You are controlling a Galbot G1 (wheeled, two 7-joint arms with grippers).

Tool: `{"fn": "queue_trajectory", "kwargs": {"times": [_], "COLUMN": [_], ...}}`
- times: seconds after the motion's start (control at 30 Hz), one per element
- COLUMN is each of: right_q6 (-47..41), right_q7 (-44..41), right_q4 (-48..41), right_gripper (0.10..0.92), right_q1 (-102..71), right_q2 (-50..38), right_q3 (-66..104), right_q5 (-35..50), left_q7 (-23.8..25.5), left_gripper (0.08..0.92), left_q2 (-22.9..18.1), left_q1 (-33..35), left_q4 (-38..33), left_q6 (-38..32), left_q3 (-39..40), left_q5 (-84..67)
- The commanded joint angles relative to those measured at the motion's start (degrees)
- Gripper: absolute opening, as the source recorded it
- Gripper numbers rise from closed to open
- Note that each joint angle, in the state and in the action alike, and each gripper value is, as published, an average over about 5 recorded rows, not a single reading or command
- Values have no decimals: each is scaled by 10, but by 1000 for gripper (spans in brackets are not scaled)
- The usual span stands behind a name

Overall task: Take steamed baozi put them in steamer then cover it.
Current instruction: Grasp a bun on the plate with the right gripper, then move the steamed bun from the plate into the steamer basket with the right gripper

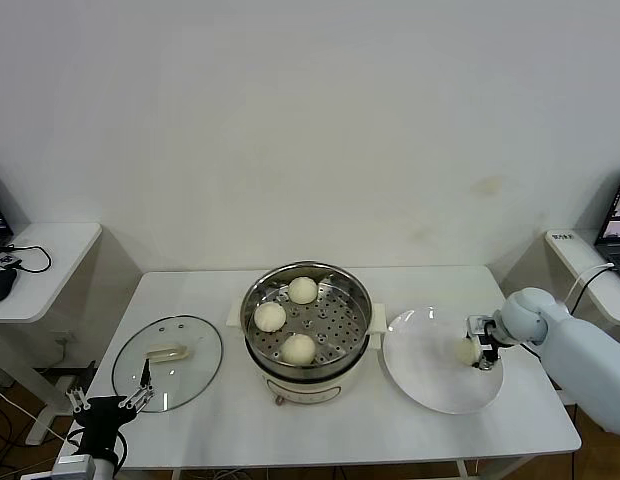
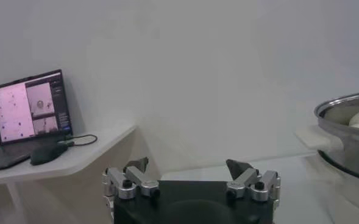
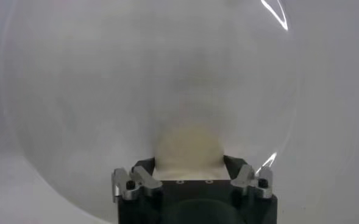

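Three steamed baozi (image 1: 303,290) (image 1: 270,316) (image 1: 299,348) lie in the steamer (image 1: 358,300) at the table's middle. The fourth baozi (image 1: 466,350) rests on the white plate (image 1: 430,385) to the right. My right gripper (image 1: 474,350) is closing on it, a finger at each side; in the right wrist view the baozi (image 3: 188,149) fills the gap of the gripper (image 3: 189,163). The cover (image 1: 168,362) lies flat on the table left of the steamer. My left gripper (image 1: 108,403) is open and empty at the table's front left edge, near the cover.
A side table (image 1: 45,250) with a mouse stands at the left, and another (image 1: 580,250) with a laptop at the right. The left wrist view shows a laptop (image 2: 30,106), a mouse (image 2: 48,153) and the steamer's rim (image 2: 344,115).
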Motion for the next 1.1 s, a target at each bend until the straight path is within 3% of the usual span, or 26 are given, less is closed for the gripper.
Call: {"fn": "queue_trajectory", "kwargs": {"times": [0.03, 0.53, 0.83, 1.1], "right_q6": [-6, -74, -136, -207], "right_q7": [-16, -30, -4, 51], "right_q4": [14, 148, 198, 220], "right_gripper": [664, 645, 653, 654], "right_q1": [33, 325, 532, 575], "right_q2": [-18, -95, -9, 90], "right_q3": [-20, -224, -375, -425], "right_q5": [20, 184, 303, 411], "left_q7": [0, -1, -2, -1], "left_gripper": [823, 823, 823, 823], "left_q2": [1, 9, 10, 11], "left_q1": [0, -4, -15, -21], "left_q4": [-1, 6, 7, 6], "left_q6": [-1, -3, -2, -1], "left_q3": [-1, 5, 13, 14], "left_q5": [0, -3, -6, -7]}}
